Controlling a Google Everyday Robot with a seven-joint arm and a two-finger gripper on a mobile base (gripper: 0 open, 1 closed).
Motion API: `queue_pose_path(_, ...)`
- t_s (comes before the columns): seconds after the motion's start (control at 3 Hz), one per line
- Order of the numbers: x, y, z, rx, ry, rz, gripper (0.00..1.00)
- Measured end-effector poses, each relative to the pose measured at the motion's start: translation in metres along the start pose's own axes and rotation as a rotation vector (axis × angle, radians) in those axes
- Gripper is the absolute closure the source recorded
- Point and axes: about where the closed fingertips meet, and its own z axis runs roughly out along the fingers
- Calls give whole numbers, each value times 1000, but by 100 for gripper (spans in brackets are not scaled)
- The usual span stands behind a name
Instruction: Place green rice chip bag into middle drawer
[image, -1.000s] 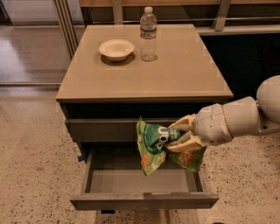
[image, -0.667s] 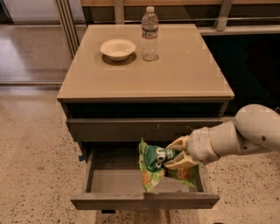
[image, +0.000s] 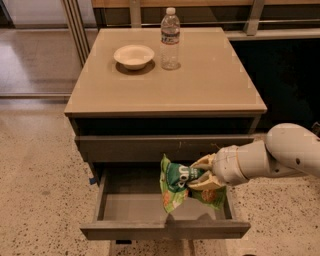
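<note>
The wide grey-brown middle drawer (image: 130, 207) stands open; the glossy crinkled green rice chip bag (image: 174, 189) hangs above it, pinched by the cream two-finger gripper (image: 201, 177) at its right. Placing step, likely; next, let go and withdraw

End effector (image: 198, 175) over drawer (image: 165, 230) — hides bag's (image: 173, 194) middle.

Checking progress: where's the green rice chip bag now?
In the camera view, the green rice chip bag hangs in the gripper, over the right half of the open middle drawer.
</note>
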Motion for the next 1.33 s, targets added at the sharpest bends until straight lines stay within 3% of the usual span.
queue_pose_path(0.67, 51, -30, 39, 124, 168, -48, 100)
queue_pose_path(1.0, 85, -56, 69, 189, 174, -44, 100)
queue_pose_path(1.33, 126, -73, 111, 205, 117, 18, 100)
